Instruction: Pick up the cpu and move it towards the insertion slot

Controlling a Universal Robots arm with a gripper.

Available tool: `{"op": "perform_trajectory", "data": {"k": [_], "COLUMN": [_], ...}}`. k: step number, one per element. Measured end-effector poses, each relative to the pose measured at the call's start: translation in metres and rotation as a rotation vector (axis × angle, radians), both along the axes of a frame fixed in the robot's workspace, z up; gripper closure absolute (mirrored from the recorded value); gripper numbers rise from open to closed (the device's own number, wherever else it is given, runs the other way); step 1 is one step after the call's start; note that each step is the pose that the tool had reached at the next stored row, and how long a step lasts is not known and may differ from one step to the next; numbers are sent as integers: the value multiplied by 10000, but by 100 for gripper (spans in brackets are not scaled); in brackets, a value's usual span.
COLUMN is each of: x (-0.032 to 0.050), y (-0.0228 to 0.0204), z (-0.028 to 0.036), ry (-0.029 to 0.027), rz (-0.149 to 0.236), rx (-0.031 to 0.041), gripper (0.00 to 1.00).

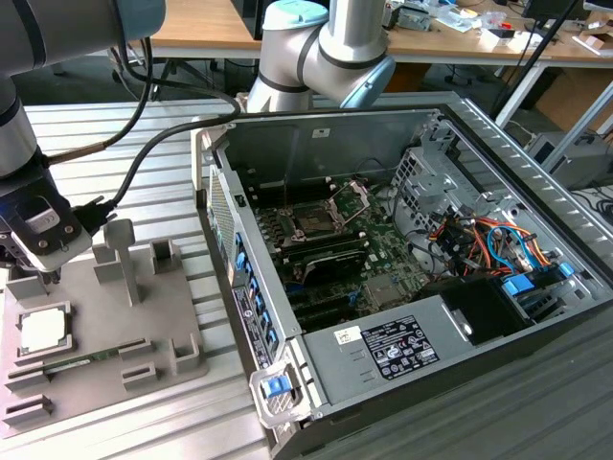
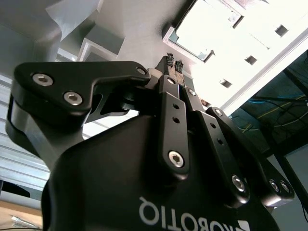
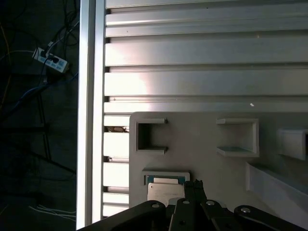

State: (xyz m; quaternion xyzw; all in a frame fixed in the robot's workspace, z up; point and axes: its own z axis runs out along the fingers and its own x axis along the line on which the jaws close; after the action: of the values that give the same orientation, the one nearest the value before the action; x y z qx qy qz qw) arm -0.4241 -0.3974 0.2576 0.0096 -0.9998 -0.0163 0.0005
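Wooden desks (image 1: 196, 24) stand behind (cluttered); a power strip (image 3: 50, 60) lies on dark floor (image 3: 29, 144).

Tall posts (image 1: 120, 257) on the tray (image 1: 105, 331) and the case wall (image 1: 228, 240) stand between the cpu (image 1: 43, 331) and the socket (image 1: 316, 218), toward the exterior view's right. The socket lies open from above; cables (image 1: 469, 240) crowd farther right.

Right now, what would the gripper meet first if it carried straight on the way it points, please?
The gripper would likely meet the small flat silvery square cpu in the grey plastic tray; depth is unclear.
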Motion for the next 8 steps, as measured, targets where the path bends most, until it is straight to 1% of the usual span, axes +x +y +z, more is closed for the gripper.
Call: {"op": "perform_trajectory", "data": {"k": [8], "x": [-4], "y": [0], "z": [-26], "ry": [0], "rz": [-1], "rx": [-3], "gripper": [89]}}
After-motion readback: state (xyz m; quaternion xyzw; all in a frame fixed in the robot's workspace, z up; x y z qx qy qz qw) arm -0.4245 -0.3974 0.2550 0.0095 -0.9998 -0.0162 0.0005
